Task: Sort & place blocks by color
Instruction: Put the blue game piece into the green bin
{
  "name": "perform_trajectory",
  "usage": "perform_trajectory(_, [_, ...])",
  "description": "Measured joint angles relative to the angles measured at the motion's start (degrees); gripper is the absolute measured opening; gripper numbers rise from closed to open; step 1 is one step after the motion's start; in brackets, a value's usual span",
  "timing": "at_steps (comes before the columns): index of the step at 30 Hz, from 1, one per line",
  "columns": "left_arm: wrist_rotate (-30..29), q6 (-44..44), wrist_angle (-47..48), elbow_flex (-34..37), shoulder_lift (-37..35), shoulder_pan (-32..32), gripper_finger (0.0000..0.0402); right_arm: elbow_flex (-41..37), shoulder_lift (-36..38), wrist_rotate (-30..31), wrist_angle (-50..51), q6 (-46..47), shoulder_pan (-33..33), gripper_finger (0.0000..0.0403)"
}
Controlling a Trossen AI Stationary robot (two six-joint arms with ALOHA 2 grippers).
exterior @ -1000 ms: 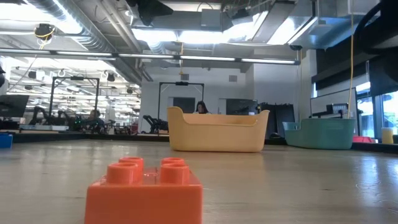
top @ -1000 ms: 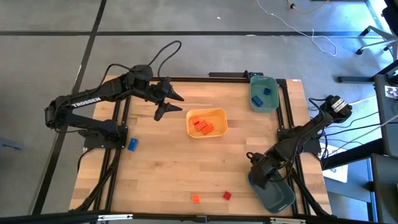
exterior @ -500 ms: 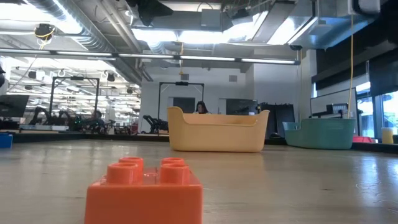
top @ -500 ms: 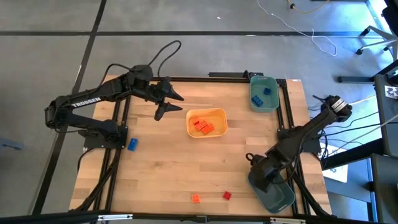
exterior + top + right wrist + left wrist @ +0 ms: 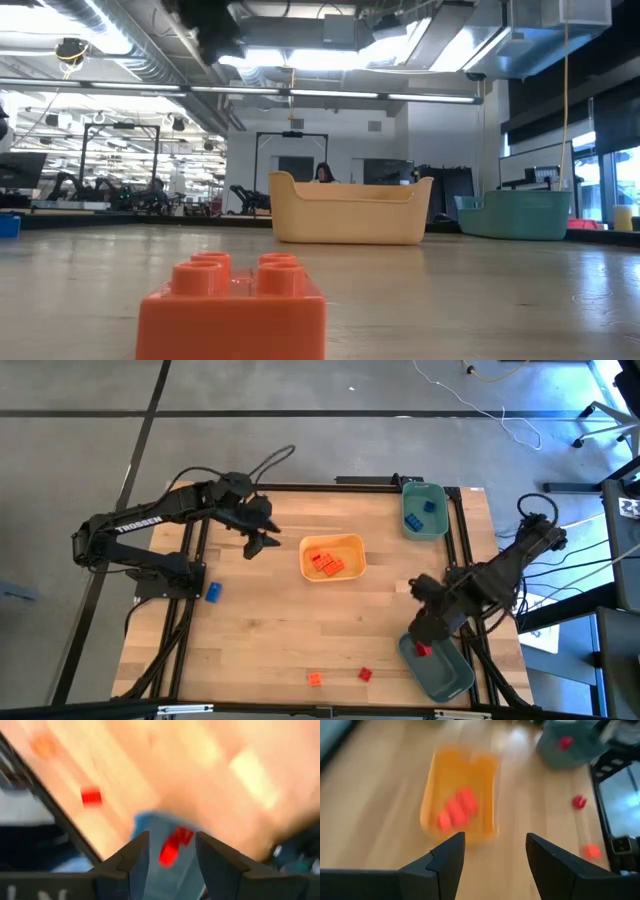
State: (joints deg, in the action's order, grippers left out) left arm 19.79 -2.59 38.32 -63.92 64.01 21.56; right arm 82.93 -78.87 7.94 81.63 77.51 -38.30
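Nearest of all, at the counter's front edge and off to the left-arm side of the right pincer [image 5: 171, 838]: a loose orange block [image 5: 232, 305], studs up. Just beside it, closer to that pincer, a loose red block [image 5: 365, 674]. Both well apart from the near teal bin [image 5: 455, 682].

Right pincer hanging over that bin, fingers parted partway, gripping nothing. Directly beneath the gap, inside the bin: two red bricks [image 5: 423, 650], apart from both fingers. Judged as a drop completed, with the loose red block the likely next pick.

To do that well: lift clear of the bin wall before swinging out, so as not to nudge the bin. Approach the red block from straight above, fingers spread wider than the block and set across its flat sides rather than its corners. Come down close to the counter before closing. Keep off the orange block beside it. Carry high over the bin rim and let go low, to stop a bounce out.

Farther off, past the right pincer toward mid-counter: the yellow tray [image 5: 357, 546], holding several red-orange bricks [image 5: 324, 561]. Beyond it, the left pincer [image 5: 495, 839], partly open, empty, waiting above the counter. On its near side, by the left arm's base, a blue block [image 5: 213, 591]. Farthest, the far teal bin [image 5: 423, 530] with blue bricks [image 5: 428, 507] inside.
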Motion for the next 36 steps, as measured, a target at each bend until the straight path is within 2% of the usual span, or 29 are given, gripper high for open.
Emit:
perform_trajectory(2, [-2.95,-4.53,5.8,0.0,0.0,-0.49,0.0202,2.88,0.0,5.19,2.07,-0.03,0.0,0.0161])
perform_trajectory(7, [-15.29,-17.53,23.27,0.0,-0.02,-4.29,0.0202,8.34,0.0,15.28,6.48,-0.27,0.0,0.0161])
perform_trajectory(14, [-17.75,-43.74,36.16,0.0,0.0,-12.21,0.0202,11.14,0.02,25.56,8.33,-4.57,0.86,0.0161])
perform_trajectory(18, [-19.74,-56.03,41.41,0.0,0.0,-17.3,0.0202,11.16,0.07,31.25,8.38,-7.59,3.82,0.0161])
perform_trajectory(22, [-19.93,-67.95,44.23,0.0,0.0,-22.17,0.0202,11.16,0.07,33.08,8.39,-10.8,7.8,0.0161])
perform_trajectory(26, [-19.6,-74.42,44.32,1.58,0.17,-26.88,0.0202,11.16,0.07,33.12,8.39,-14.06,12.15,0.0161])
perform_trajectory(32, [-17.75,-80.31,40.77,11.4,0.17,-33.36,0.0202,11.16,0.07,32.99,7.49,-20.61,16.62,0.0161])
perform_trajectory(36, [-17.32,-81.57,30.54,18.66,0.17,-36.71,0.0202,11.16,0.07,31.25,5.67,-24.98,18.54,0.0161])
